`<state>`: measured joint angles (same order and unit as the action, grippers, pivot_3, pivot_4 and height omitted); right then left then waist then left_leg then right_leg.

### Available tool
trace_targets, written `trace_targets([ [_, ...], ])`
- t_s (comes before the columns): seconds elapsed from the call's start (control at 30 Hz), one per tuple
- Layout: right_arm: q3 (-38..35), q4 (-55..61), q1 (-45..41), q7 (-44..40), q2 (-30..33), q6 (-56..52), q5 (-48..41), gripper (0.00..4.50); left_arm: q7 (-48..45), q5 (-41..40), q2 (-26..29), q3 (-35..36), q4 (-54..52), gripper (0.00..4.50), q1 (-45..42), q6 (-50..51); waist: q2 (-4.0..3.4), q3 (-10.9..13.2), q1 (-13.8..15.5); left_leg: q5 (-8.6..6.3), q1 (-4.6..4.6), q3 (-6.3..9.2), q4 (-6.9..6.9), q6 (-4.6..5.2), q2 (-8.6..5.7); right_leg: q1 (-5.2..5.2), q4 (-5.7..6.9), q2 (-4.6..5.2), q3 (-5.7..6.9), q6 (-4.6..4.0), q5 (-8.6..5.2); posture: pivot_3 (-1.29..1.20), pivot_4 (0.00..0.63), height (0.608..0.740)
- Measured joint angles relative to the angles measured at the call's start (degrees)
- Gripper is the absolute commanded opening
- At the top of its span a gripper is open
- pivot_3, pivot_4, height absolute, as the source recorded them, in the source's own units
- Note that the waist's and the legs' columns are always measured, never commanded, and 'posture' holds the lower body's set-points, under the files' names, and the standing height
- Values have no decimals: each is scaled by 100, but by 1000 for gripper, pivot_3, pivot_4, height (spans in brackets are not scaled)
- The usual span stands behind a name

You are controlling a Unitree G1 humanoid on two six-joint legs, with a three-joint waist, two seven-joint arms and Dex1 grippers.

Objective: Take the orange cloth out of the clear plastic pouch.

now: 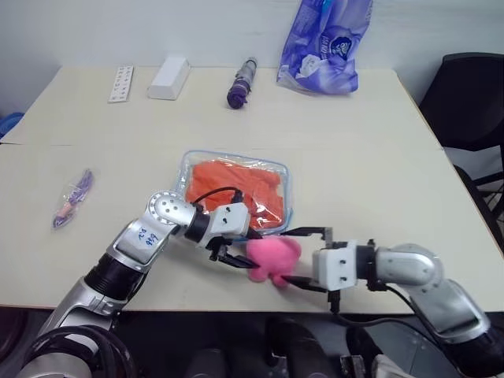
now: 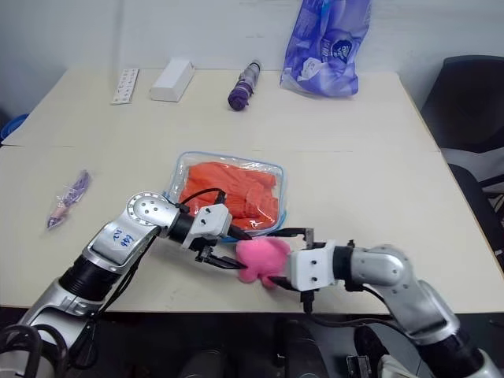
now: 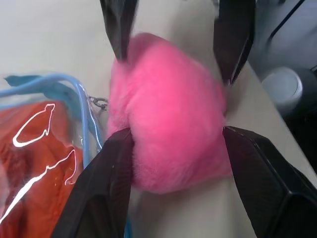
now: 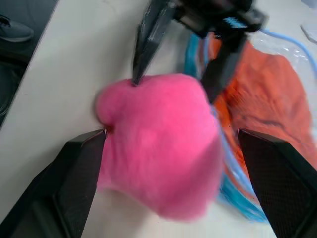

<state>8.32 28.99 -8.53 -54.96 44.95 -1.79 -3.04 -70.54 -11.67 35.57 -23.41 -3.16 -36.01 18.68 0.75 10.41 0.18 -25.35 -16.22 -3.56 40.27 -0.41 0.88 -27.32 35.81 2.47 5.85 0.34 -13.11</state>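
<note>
Office or meeting room: two pale beige rectangular counters [image 1: 378,157] pushed together, black office chair [image 1: 468,102], plain white wall [image 1: 118,31].

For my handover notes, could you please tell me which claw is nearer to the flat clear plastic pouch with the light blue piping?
Left. The left claw sits at the pouch's near edge, beside the pink fluffy pompom; the right claw is beyond the pompom, farther from the pouch.

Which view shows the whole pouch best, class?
The left eye view: most of the pouch lies in sight, orange cloth inside, pompom attached. The right eye view matches it. Both wrist views catch just an edge beside the pompom.
</note>
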Motion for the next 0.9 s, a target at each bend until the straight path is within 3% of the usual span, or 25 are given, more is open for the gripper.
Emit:
trace_targets([
  [0.13, -631, -127, -118, 7, 266, -51, -166, 4500, -41, 48, 5, 42, 14, 1190, 61, -160, 0, 0, -10, 0, 4, 6, -3, 1, 2, 5, -5, -2, -3, 0, 0, 0, 150, 740],
  [0.27, -413, -1156, -667, 95, 254, 618, 378, 4500, -115, -14, 79, 180, -63, 27, 129, -120, 0, 0, -25, 0, 6, -2, -9, 2, -2, 0, -16, -4, -9, -1, 0, 0, 150, 740],
  [0.43, 274, -2210, -1346, 368, -336, 1392, 962, 4500, -137, -63, 163, 317, -258, 27, 293, -39, 0, 0, -32, 1, 4, -7, -8, 4, 2, -7, 9, -2, -13, -1, 0, 0, 150, 740],
  [0.47, 364, -2394, -1430, 396, -418, 1531, 1049, 4335, -137, -72, 173, 325, -311, 5, 320, -13, 0, 0, -27, 3, 7, -7, -6, 7, 1, -11, 8, 2, -9, -1, 0, 0, 150, 740],
  [0.57, 535, -2738, -1681, 411, -705, 1697, 1088, 3581, -32, -70, 250, 411, -408, 0, 413, 117, 0, 0, -24, 3, 7, -4, 0, 7, 2, -14, 7, 4, -2, -1, 0, 0, 150, 740],
  [0.73, 693, -2986, -1853, 412, -874, 1867, 1107, 1857, 126, -59, 285, 490, -536, 0, 451, 264, 0, 0, -16, 3, 6, 2, 3, 8, 1, -13, 5, 9, 3, -1, 0, 0, 150, 740],
  [0.8, 710, -3054, -1854, 412, -893, 1940, 1114, 1857, 201, -57, 285, 500, -555, 0, 483, 304, 0, 0, -19, 3, 6, 3, 2, 8, 2, -13, 6, 8, 3, -1, 0, 0, 150, 740],
  [0.9, 710, -3125, -1855, 410, -894, 2013, 1101, 1255, 233, -57, 294, 528, -566, 0, 510, 341, 0, 0, -27, 3, 6, 3, 2, 7, 3, -13, 7, 7, 2, -1, 0, 0, 150, 740],
])
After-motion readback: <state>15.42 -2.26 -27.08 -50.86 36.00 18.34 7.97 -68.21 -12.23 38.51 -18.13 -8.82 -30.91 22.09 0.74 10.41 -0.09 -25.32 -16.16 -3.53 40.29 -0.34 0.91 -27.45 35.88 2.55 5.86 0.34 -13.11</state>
